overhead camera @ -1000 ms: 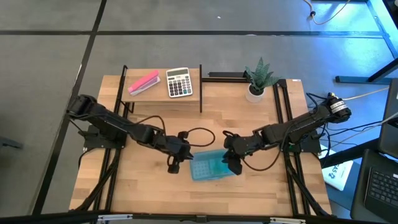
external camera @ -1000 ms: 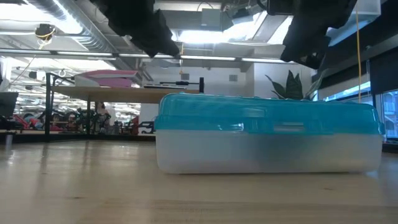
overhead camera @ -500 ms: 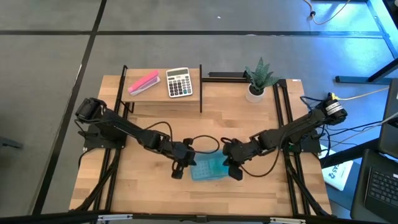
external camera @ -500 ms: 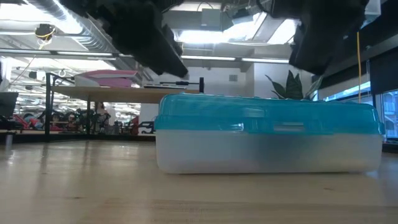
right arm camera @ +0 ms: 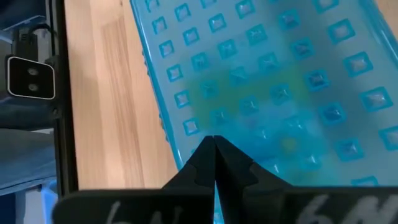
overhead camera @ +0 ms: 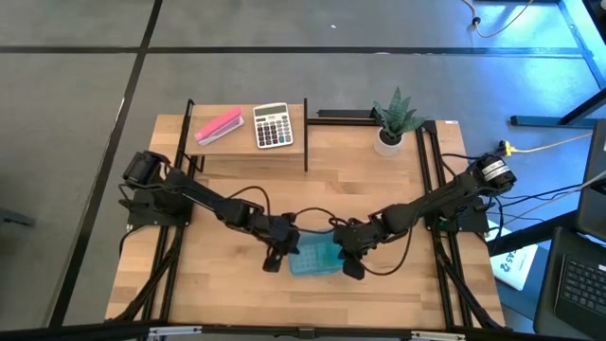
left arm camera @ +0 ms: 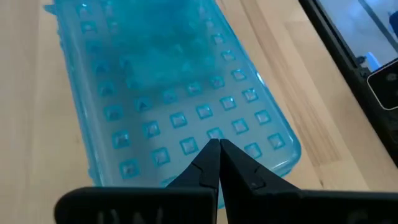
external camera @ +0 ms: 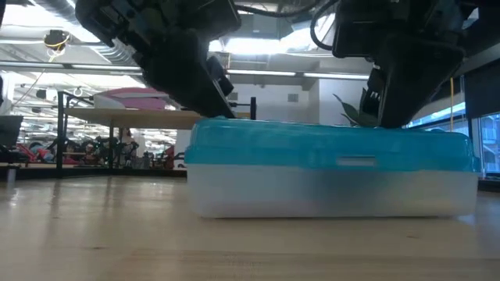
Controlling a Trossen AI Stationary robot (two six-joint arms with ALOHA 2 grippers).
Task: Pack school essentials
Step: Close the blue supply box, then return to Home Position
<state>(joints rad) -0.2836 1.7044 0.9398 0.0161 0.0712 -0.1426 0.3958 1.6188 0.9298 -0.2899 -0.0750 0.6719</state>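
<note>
A clear plastic box with a translucent blue studded lid (overhead camera: 317,258) rests on its base in the middle of the wooden table (overhead camera: 227,284). The low view shows it closed (external camera: 332,168). A blurred yellow-green shape (right arm camera: 280,93) shows through the lid; the rest of the school essentials are hidden. My left gripper (overhead camera: 277,256) is shut at the box's left end. My right gripper (overhead camera: 351,262) is shut at its right end. My left gripper presses its shut fingertips (left arm camera: 217,147) down on the lid's top near its left end (left arm camera: 186,146). It slants down from the table's left. The box stays flat on the table. My right gripper presses its shut fingertips (right arm camera: 213,143) on the lid's top near its right end (right arm camera: 193,127). It slants down from the table's right.
A raised wooden shelf at the back left carries a pink oblong block (overhead camera: 219,126) and a grey calculator (overhead camera: 273,125). A potted plant (overhead camera: 392,121) stands at the back right. Dark frame rails (overhead camera: 431,180) run along both sides. Bare wood lies in front of the box.
Both grippers have come down and drawn inward toward the box, the left from the table's left and the right from its right. Their tips now meet the lid's two ends. In the low view the lid's left edge has shifted slightly to the left.
</note>
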